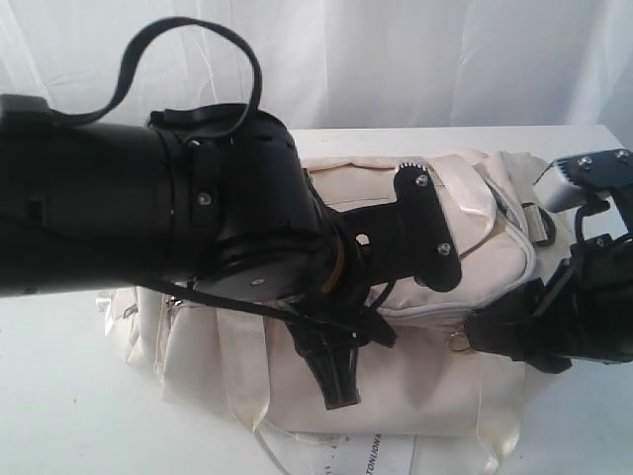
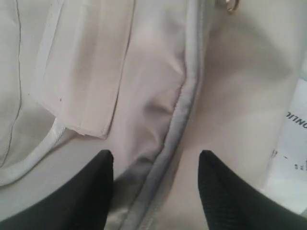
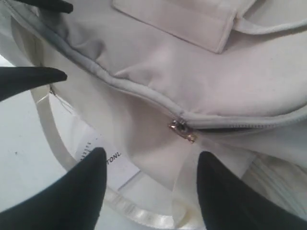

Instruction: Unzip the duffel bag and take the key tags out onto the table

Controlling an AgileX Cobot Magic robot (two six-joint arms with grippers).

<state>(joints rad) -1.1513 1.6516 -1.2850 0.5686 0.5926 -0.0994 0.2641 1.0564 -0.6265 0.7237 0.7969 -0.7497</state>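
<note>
The duffel bag [image 1: 425,247] lies on its side across the white table [image 1: 59,396], with its long axis running left to right. None of the key tags show anywhere, so I take them to be inside. As far as I can tell, the bag is zipped shut or nearly so.

What matters is the little metal zipper pull [image 3: 182,130]. It sits on the near face of the bag, toward the right end. The right gripper [image 3: 151,153] is just beside it, with its jaws spread wide and holding nothing. The pull lies straight ahead of the gap between the fingertips but is not yet touched.

The grey zipper [image 2: 184,110] runs from the pull along the length of the bag. The left gripper [image 2: 156,154] hangs over it further left, also parted wide and empty, with one fingertip on each side of the seam.

So the right arm is much the nearer to the pull. I'd judge the next move is for it to nudge forward and pinch the pull, then draw it along the zipper line. The left could press the fabric down to steady it.

A white paper hang-tag [image 1: 371,457] pokes out from under the near edge. It is not what's wanted.
</note>
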